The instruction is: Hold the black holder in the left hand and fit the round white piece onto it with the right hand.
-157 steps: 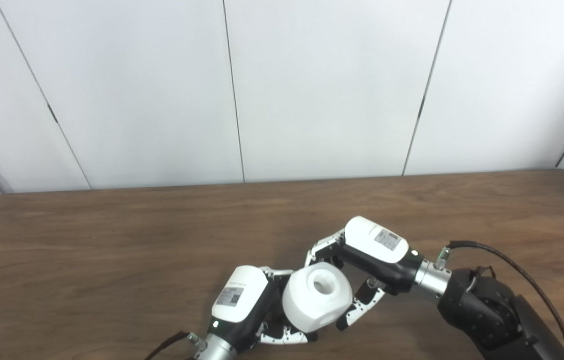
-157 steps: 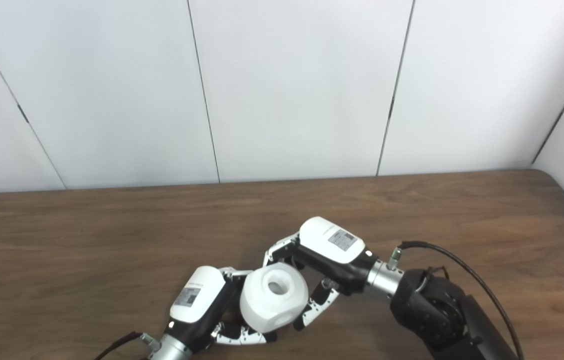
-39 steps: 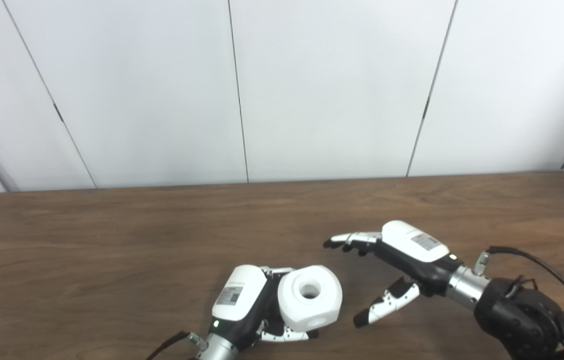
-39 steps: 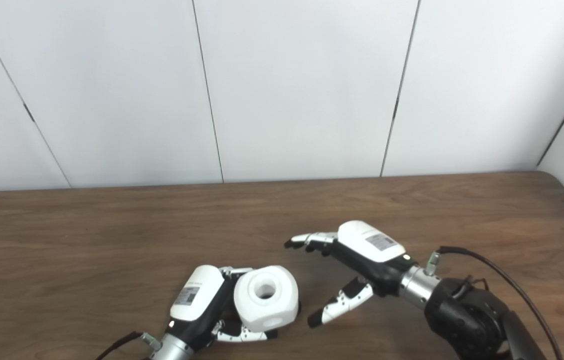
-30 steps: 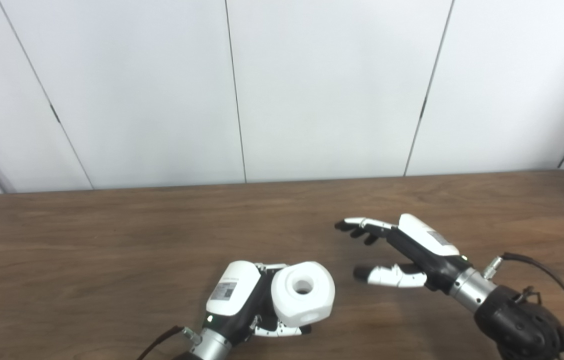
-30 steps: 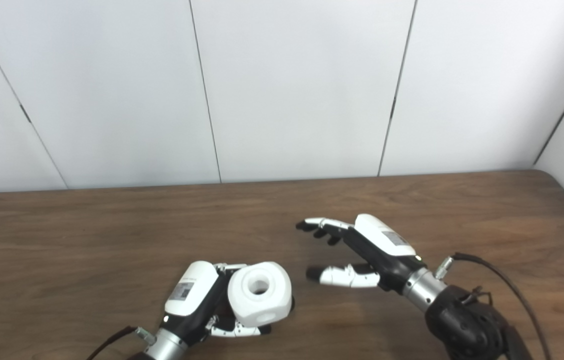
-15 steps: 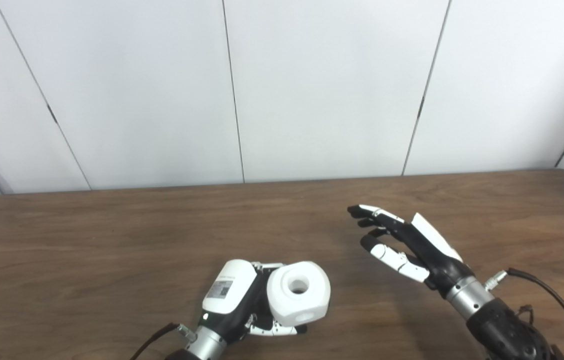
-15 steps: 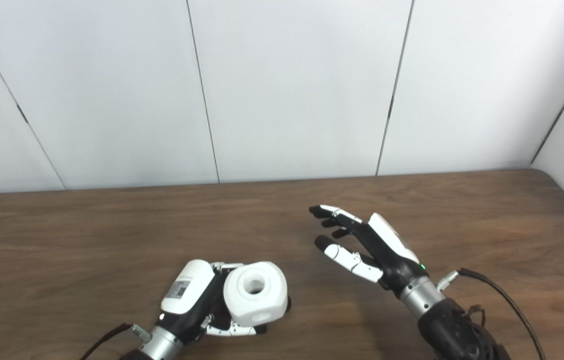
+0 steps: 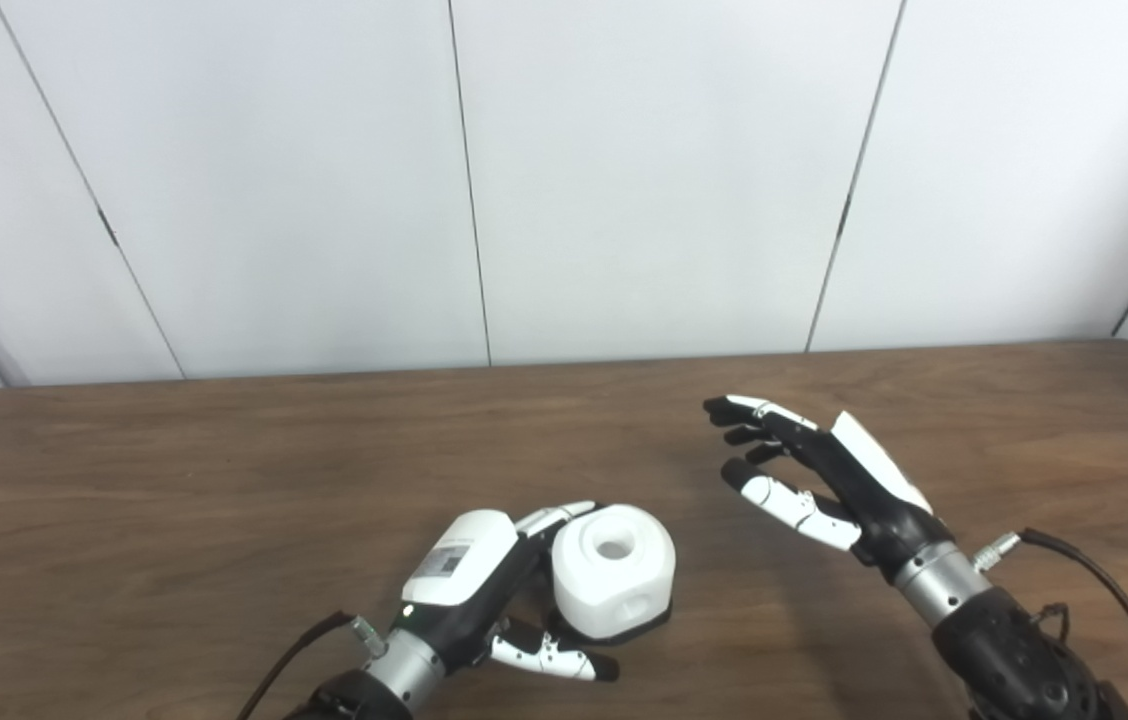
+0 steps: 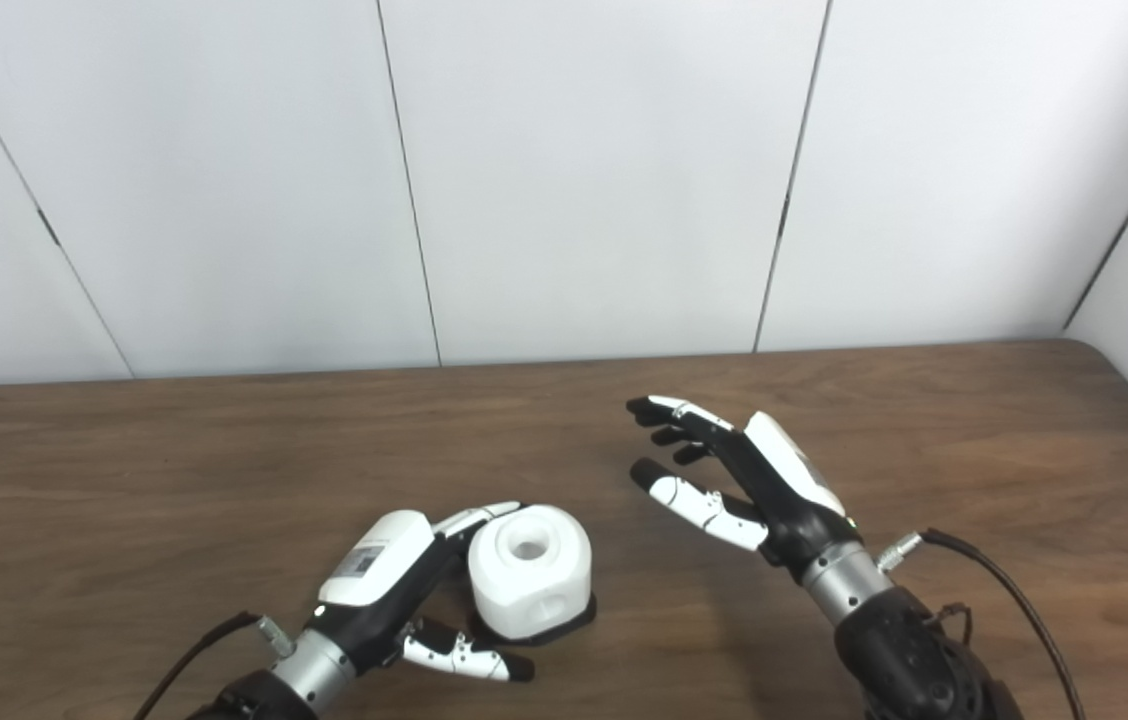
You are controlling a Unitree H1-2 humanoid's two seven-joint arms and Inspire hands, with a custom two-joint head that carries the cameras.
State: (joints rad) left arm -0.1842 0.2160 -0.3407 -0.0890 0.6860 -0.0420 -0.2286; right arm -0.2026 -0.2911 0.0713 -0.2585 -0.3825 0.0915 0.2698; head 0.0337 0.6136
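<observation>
— Position of the round white piece (image 9: 614, 570)?
— Seated on the black holder (image 9: 642, 626), on the table (image 9: 174, 500).
— Hands?
— My left hand (image 9: 479, 590) spread beside it (contact unclear); right hand (image 9: 829, 480) spread, empty, raised.

On my desk (image 9: 174, 470) the round piece (image 9: 614, 565) sits atop the holder (image 9: 649, 627), my left hand (image 9: 469, 590) just beside it at left, my right hand (image 9: 829, 480) well apart at right.

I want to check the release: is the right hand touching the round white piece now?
No, the right hand is open and apart from the round white piece, with bare table between them.
</observation>
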